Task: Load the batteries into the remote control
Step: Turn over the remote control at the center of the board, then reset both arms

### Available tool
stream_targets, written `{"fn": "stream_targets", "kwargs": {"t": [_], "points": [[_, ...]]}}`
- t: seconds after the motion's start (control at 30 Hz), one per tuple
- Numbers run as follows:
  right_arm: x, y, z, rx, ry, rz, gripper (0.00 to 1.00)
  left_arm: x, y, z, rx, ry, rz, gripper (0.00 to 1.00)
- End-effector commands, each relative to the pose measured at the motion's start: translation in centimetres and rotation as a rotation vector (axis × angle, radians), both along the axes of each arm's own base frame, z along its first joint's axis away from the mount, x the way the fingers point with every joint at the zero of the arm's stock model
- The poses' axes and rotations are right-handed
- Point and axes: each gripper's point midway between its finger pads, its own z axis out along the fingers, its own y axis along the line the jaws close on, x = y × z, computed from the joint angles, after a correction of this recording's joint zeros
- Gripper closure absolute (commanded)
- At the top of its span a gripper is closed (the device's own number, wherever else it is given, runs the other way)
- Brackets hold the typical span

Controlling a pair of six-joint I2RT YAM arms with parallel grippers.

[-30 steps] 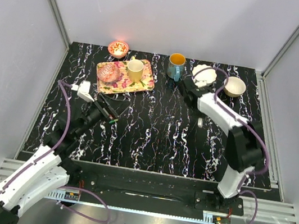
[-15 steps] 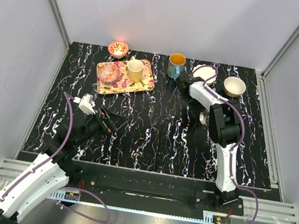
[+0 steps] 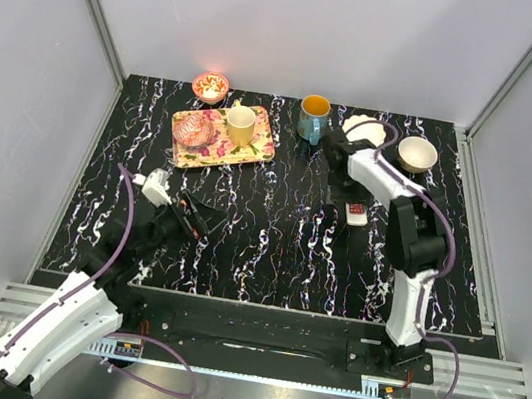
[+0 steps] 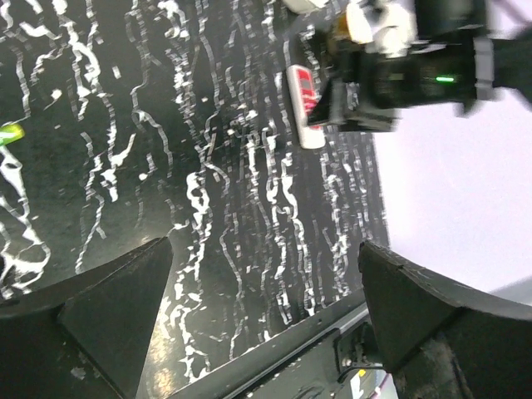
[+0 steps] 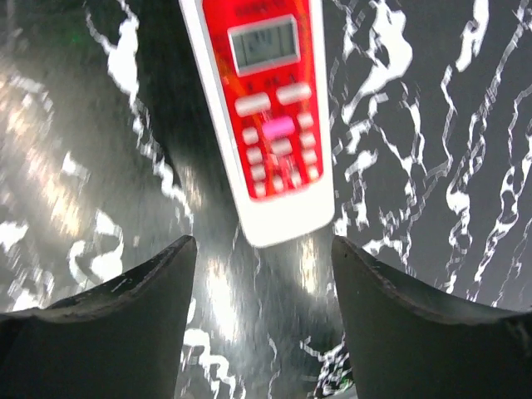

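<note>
The remote control (image 5: 266, 116) lies face up on the black marbled table, white with a red face, a small screen and pale buttons. My right gripper (image 5: 262, 249) is open just behind its near end, with nothing between the fingers. From above the remote control (image 3: 355, 212) lies right of centre, close beside the right gripper (image 3: 339, 203). The left wrist view has the remote control (image 4: 305, 93) far ahead. My left gripper (image 4: 264, 249) is wide open over bare table at the left (image 3: 197, 217). A green speck (image 4: 8, 133) at the frame's left edge may be one of the batteries; the others are hidden.
A floral tray (image 3: 259, 148) at the back left carries a yellow cup (image 3: 240, 125) and a pink glass bowl (image 3: 194, 129). Behind it sits a small bowl (image 3: 210, 85). A blue mug (image 3: 313, 116), a white plate (image 3: 363, 127) and a cream bowl (image 3: 417, 155) line the back.
My right gripper has come forward from the blue mug and opened, leaving the remote face up on the table. The left arm drew back toward its base early on, then stayed still.
</note>
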Motion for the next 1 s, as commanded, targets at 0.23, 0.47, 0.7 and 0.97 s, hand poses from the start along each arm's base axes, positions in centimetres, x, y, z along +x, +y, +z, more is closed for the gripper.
{"fn": "stream_targets", "kwargs": {"t": [0.23,0.47,0.7,0.97], "points": [[-7.4,4.2,13.2,0.676,-0.498,0.028,0.15,2.1,2.7,-0.9,0.228,0.101,0.131,0.01],[-11.6,2.7,15.2,0.865,-0.784,0.030,0.01,3.4,4.9,-2.1,0.368,0.221,0.244,0.01],[-11.3,1.1,14.9,0.776,-0.830,0.023,0.00,4.0,4.1,-0.2,0.354,0.174,0.209,0.01],[-11.3,3.4,14.9,0.691,-0.811,0.100,0.00,4.1,4.6,-0.5,0.392,0.155,0.217,0.01]]}}
